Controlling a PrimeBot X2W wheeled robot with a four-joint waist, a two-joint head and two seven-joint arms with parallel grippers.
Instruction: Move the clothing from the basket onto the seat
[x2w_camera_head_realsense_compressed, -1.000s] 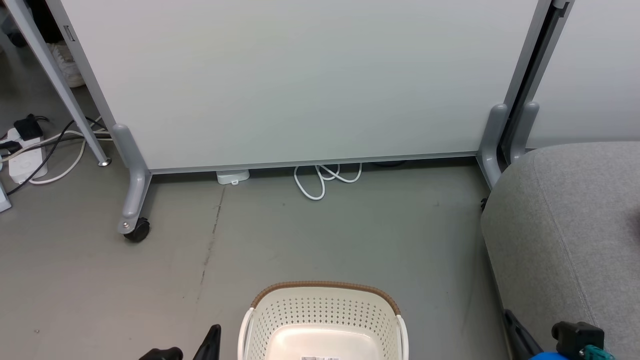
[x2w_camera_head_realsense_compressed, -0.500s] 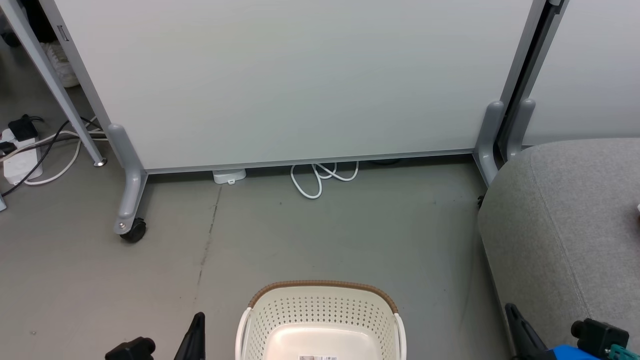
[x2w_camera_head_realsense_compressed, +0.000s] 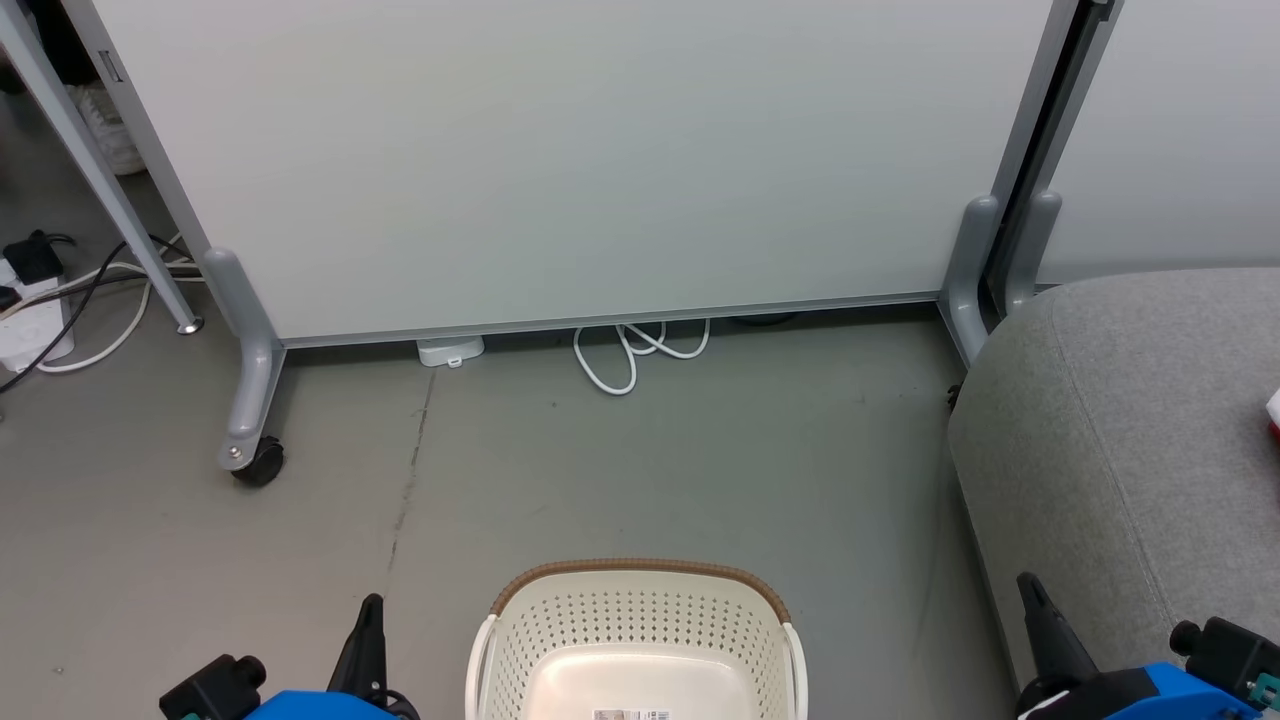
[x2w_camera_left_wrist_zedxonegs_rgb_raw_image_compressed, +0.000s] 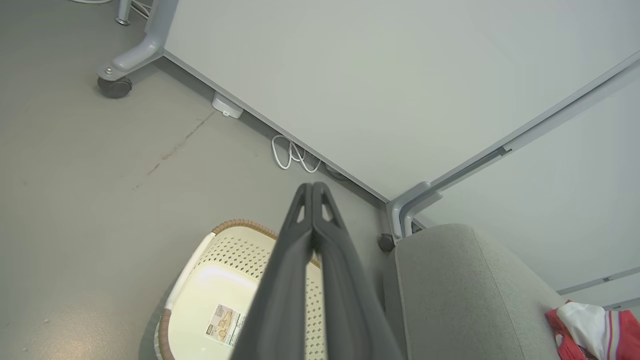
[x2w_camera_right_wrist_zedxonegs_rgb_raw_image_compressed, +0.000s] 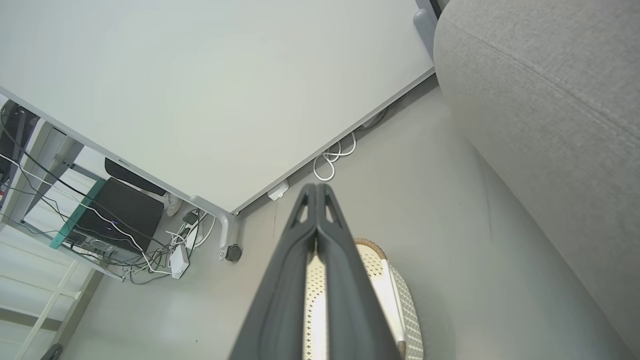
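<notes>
At lower left, the left claw (x2w_camera_left_wrist_zedxonegs_rgb_raw_image_compressed: 311, 189) is pressed fully shut and holds nothing. In the middle, on the grey floor (x2w_camera_head_realsense_compressed: 700, 470), stands the basket (x2w_camera_head_realsense_compressed: 640, 570), cream with a brown rim. What shows of its inside is bare except for a small label (x2w_camera_left_wrist_zedxonegs_rgb_raw_image_compressed: 225, 320), its print too small to read. Behind it stands a plain white partition panel (x2w_camera_head_realsense_compressed: 600, 160). At lower right, the right claw (x2w_camera_right_wrist_zedxonegs_rgb_raw_image_compressed: 316, 189) is likewise shut tight and empty. Furthest right is the grey seat (x2w_camera_head_realsense_compressed: 1120, 420), with the clothing (x2w_camera_left_wrist_zedxonegs_rgb_raw_image_compressed: 595, 327), red with white trim, bunched on top; no lettering shows on it. Likely risks: the heap slipping off the cushion's rounded edge, or a swinging arm tipping the light basket.
</notes>
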